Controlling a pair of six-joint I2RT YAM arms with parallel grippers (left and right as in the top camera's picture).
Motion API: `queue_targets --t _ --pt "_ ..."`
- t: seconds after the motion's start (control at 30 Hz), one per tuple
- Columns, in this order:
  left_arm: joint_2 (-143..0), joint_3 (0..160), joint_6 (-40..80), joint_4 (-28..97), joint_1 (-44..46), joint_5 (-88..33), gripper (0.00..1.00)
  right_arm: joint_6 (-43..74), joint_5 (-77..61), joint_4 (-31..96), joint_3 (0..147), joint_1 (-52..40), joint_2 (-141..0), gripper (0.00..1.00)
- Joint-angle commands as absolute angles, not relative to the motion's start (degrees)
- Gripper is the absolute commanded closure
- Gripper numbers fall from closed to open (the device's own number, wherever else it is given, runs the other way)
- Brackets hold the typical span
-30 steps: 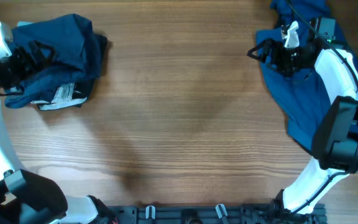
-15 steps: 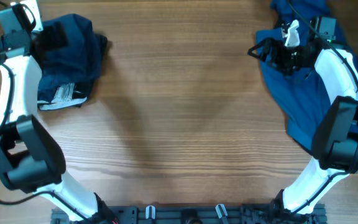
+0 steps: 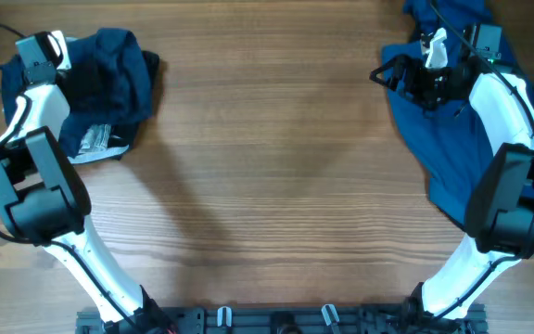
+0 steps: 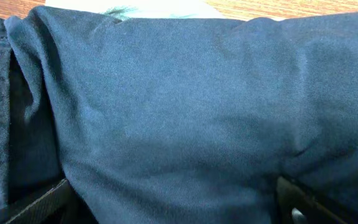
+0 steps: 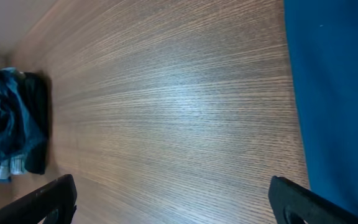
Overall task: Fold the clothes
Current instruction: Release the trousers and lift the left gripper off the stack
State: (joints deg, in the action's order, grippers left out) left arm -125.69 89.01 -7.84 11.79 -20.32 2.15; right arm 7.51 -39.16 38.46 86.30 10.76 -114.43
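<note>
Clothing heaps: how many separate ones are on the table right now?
2. A crumpled navy heap sits at the far left; a blue garment lies spread along the right side, running off the far edge. More pieces may be buried in either.

Bright, even light on the table (image 3: 267, 186); faint soft shadows near its middle. Pale glare streaks the wood in the right wrist view.

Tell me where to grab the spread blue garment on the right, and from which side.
Best pinch the edge facing the table's middle, coming in over the bare wood. The blue garment lies flat with that border exposed, beside the open right gripper; its far side runs under the arm.
</note>
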Motion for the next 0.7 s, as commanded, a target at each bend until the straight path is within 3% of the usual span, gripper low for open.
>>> queue_targets --t 0.0,0.23,0.47,0.67 --pt "-127.76 88.09 -8.62 11.16 -22.52 4.43 0.00 7.49 -38.63 38.20 87.42 10.68 -114.74 0.00" --pt "-113.78 88.09 -8.58 12.08 -21.21 4.38 0.00 7.16 -38.61 37.93 87.44 10.68 -114.43 0.00" --pt "-99.07 88.09 -5.02 24.47 -16.78 4.25 0.00 7.05 -38.15 31.57 87.44 11.00 -107.83 0.00" --pt "-91.92 88.09 -4.40 34.39 -11.29 2.00 0.00 4.36 -30.59 33.87 87.44 11.29 -99.33 0.00"
